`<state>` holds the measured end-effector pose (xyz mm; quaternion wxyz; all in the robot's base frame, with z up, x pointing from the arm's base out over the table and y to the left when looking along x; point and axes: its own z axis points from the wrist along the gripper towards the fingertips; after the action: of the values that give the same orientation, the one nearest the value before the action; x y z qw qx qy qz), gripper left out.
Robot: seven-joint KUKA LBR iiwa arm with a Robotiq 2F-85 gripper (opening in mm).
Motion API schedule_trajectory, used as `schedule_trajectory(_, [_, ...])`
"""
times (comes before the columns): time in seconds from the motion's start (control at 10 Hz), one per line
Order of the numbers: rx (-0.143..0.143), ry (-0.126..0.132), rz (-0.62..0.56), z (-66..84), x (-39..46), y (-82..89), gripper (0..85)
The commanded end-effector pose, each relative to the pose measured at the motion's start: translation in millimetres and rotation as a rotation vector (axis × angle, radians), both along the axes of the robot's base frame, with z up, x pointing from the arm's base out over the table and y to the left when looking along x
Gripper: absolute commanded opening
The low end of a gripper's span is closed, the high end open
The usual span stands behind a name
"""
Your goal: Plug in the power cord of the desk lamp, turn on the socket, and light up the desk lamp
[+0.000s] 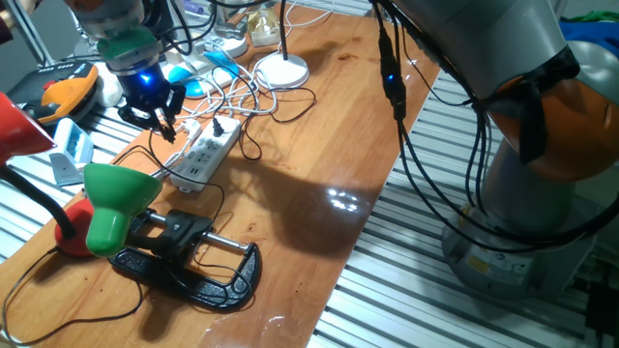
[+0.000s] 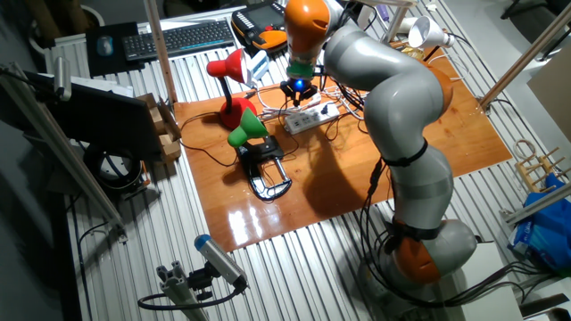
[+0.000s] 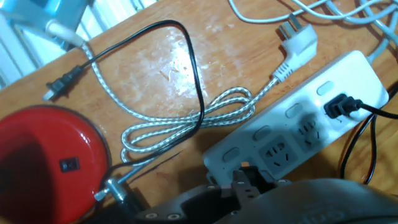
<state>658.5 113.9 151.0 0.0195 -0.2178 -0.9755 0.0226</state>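
The socket (image 3: 298, 118), a long white strip with a row of switch buttons, lies slantwise on the wooden table. A small black plug (image 3: 339, 106) sits in the outlet at its far end, and its thin black power cord (image 3: 379, 113) runs off to the right. My gripper (image 3: 249, 180) hangs just over the strip's near end, its dark fingertips close together and most likely holding something small. In one fixed view the gripper (image 1: 162, 116) is at the left end of the socket (image 1: 205, 155). The desk lamp (image 1: 116, 198) with its green shade stands on its black clamp (image 1: 193, 263) and shows no glow.
A red lamp base (image 3: 50, 162) lies left of the gripper, with a loose black plug (image 3: 61, 84) and a braided cable loop (image 3: 186, 121) beside it. A white plug (image 3: 297, 46) and white cables crowd the strip's far side. A white round-based lamp (image 1: 281, 70) stands behind.
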Motion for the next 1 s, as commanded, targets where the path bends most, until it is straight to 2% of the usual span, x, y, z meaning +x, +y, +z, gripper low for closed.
schedule_trajectory(0.0, [-0.003,0.0,0.059,0.3,-0.1,0.1,0.0])
schedule_trajectory(0.3, [-0.003,-0.003,0.097,-0.4,-0.3,0.1,0.0])
schedule_trajectory(0.5, [-0.004,-0.005,0.082,-0.5,-0.4,-0.1,0.0])
schedule_trajectory(0.7, [-0.001,0.006,-0.028,-0.7,-2.0,-5.4,0.0])
schedule_trajectory(0.9, [0.038,0.009,-0.208,-5.2,-5.4,-18.1,0.0])
